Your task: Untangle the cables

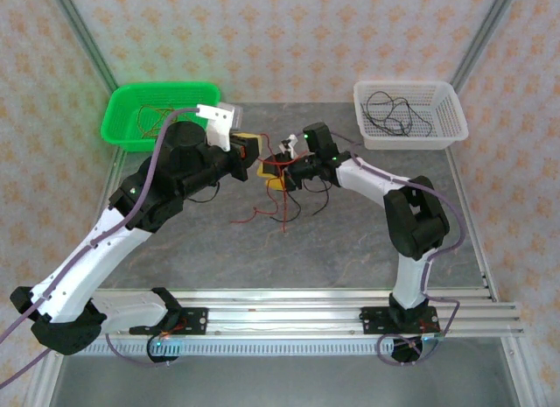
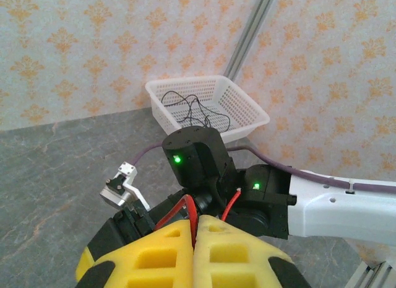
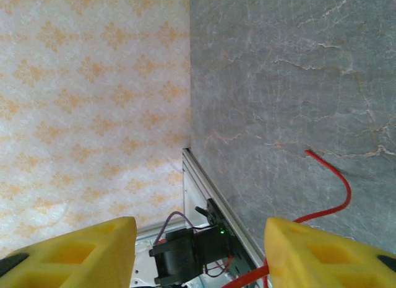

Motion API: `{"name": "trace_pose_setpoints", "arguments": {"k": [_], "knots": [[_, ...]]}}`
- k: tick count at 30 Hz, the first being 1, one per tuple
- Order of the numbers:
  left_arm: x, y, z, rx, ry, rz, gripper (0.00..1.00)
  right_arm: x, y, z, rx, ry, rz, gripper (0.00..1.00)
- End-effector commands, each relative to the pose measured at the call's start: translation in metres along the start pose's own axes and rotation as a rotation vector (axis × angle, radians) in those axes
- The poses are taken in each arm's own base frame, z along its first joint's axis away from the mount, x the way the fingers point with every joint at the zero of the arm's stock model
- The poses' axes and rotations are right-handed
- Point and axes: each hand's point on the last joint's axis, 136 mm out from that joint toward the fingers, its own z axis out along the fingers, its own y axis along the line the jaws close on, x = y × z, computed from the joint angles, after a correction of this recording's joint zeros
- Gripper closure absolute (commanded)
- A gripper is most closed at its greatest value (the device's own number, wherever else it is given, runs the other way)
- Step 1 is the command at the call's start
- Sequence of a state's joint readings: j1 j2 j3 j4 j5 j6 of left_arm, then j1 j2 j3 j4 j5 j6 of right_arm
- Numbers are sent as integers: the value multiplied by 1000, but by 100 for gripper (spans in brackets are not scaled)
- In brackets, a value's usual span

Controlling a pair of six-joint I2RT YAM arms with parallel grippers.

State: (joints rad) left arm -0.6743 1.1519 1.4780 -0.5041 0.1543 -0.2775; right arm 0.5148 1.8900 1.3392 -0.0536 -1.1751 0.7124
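The cables (image 1: 284,206) are thin red wires hanging in a loose tangle above the middle of the table, and black wires lying on it. My left gripper (image 1: 249,152) reaches in from the left, and in the left wrist view its yellow fingers (image 2: 167,251) are pressed together on a red wire (image 2: 193,210) that loops out from between them. My right gripper (image 1: 273,175) meets it from the right. In the right wrist view the right gripper (image 3: 201,229) stands open with its yellow pads far apart. A red wire (image 3: 339,184) curves past its right pad and crosses the gap low down.
A green basket (image 1: 127,127) at the back left holds red wires. A white basket (image 1: 446,105) at the back right holds black wires (image 2: 195,108). The right arm's black wrist (image 2: 198,158) sits close in front of my left fingers. Metal rails edge the table.
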Motion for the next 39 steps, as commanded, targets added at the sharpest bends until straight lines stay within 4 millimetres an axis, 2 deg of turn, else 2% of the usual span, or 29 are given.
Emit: {"name": "trace_pose_setpoints", "arguments": {"k": [1, 10, 15, 21, 24, 26, 29, 32, 35, 39], "knots": [[1, -3, -6, 10, 5, 30, 100, 7, 8, -2, 4, 25, -42, 45], [5, 3, -6, -17, 23, 37, 100, 11, 0, -12, 102, 7, -168, 46], [3, 8, -11, -50, 10, 39, 100, 26, -12, -12, 107, 55, -244, 56], [-9, 35, -19, -216, -31, 45, 100, 43, -38, -16, 142, 53, -304, 73], [-15, 50, -23, -311, -50, 58, 100, 37, -51, -24, 216, -22, -323, 74], [-16, 54, -22, -339, -53, 67, 100, 36, -49, -30, 212, -54, -359, 74], [-15, 55, -19, -341, -52, 74, 100, 32, -49, -40, 258, -112, -427, 72], [-13, 48, -14, -296, -44, 72, 100, 12, -52, -62, 415, -243, -506, 70], [-12, 40, -12, -248, -40, 72, 100, 3, -36, -85, 508, -352, -663, 65], [-14, 34, -11, -216, -40, 75, 100, 19, 5, -100, 501, -450, -996, 58]]}}
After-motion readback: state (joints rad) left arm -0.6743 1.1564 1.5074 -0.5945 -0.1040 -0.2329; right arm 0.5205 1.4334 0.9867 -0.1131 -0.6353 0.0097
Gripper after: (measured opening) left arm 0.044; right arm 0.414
